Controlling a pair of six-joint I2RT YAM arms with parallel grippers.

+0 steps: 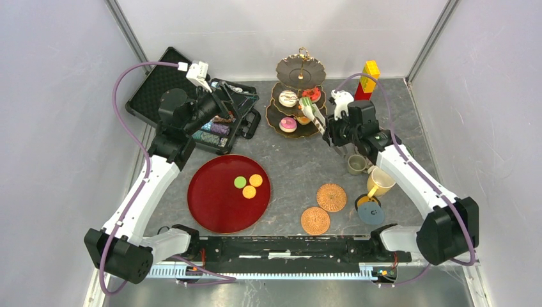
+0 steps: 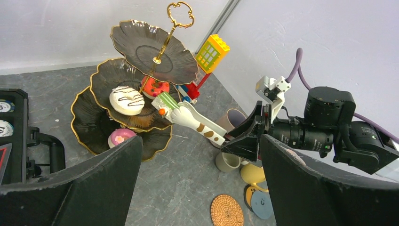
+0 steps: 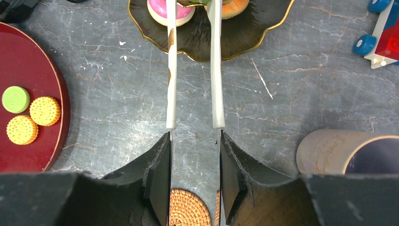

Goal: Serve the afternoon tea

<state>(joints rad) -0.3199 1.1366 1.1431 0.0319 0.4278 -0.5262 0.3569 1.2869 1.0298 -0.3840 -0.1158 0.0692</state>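
Observation:
The three-tier stand (image 1: 300, 69) stands at the back centre. It holds a white donut (image 2: 126, 100), a red cake (image 2: 155, 87) and a pink cake (image 2: 120, 137). My right gripper (image 1: 332, 131) is shut on white brown-spotted tongs (image 2: 197, 122), whose tips hold a green sweet (image 2: 165, 101) at the middle tier. In the right wrist view the tong arms (image 3: 171, 70) reach from the gripper (image 3: 194, 160) over the bottom tier (image 3: 202, 42). My left gripper (image 1: 224, 102) is open and empty, raised left of the stand. Three macarons (image 1: 249, 192) lie on the red tray (image 1: 211, 204).
A small grey mug (image 1: 356, 164), a yellow mug (image 1: 380, 182) and a beige mug (image 3: 343, 153) stand below the right arm. Two woven coasters (image 1: 331, 197) and a blue one (image 1: 371, 213) lie near the front. An open black case (image 1: 160, 83) is at back left, and the block tower (image 1: 367, 80) at back right.

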